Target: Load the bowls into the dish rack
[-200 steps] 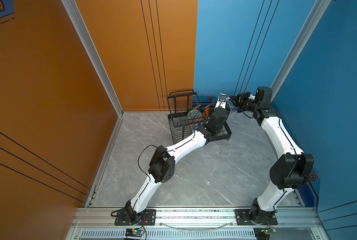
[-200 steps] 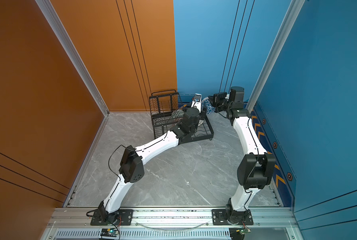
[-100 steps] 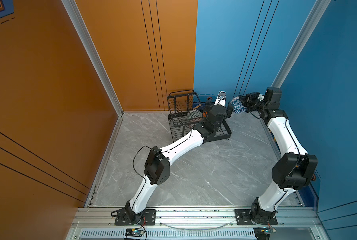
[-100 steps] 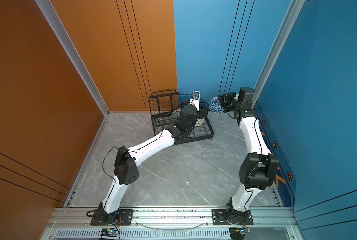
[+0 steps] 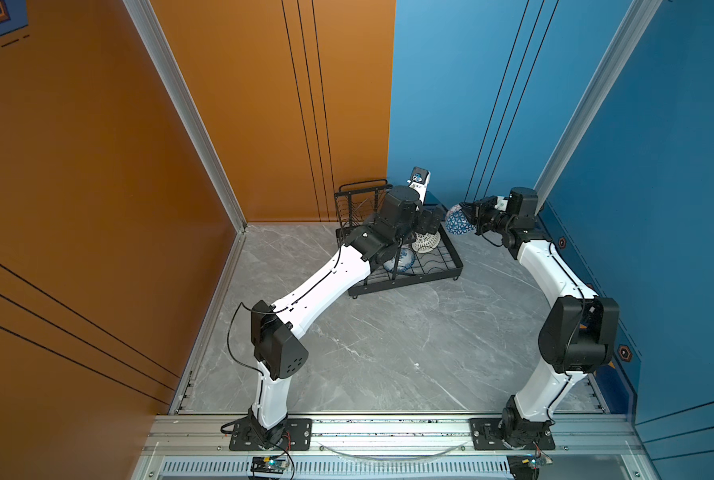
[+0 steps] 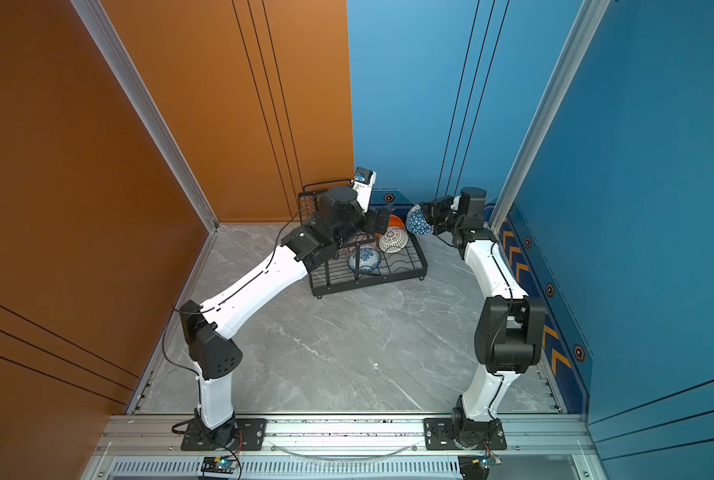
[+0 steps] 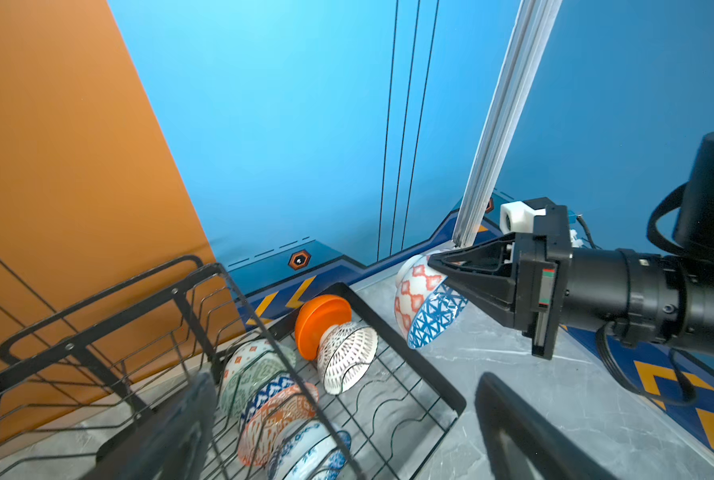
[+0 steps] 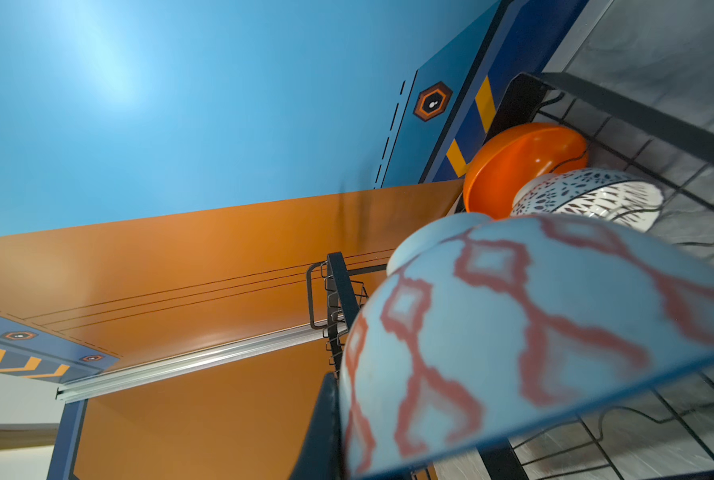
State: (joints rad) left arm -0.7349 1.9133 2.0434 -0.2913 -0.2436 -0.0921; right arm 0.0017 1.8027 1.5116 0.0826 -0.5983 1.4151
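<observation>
At the back of the desk [image 5: 388,353] stands the dish rack [image 5: 409,282], its raised tier on the left. The left tool [image 5: 430,224] hangs over the tray part, its fingers spread wide with nothing between them. The left wrist view shows three bowls on edge in a row below it: a green bowl [image 7: 251,365], a zigzag bowl [image 7: 270,392] with an orange pattern inside and a floral bowl [image 7: 309,449]. Further along the tray a plain orange bowl [image 7: 320,324] sits close beside a lattice bowl [image 7: 347,357]. Just past the rack's right end, the right tool [image 7: 440,270] is clamped on the rim of a diamond bowl [image 7: 411,291]. That bowl has a triangle pattern inside, and is tipped on edge.
</observation>
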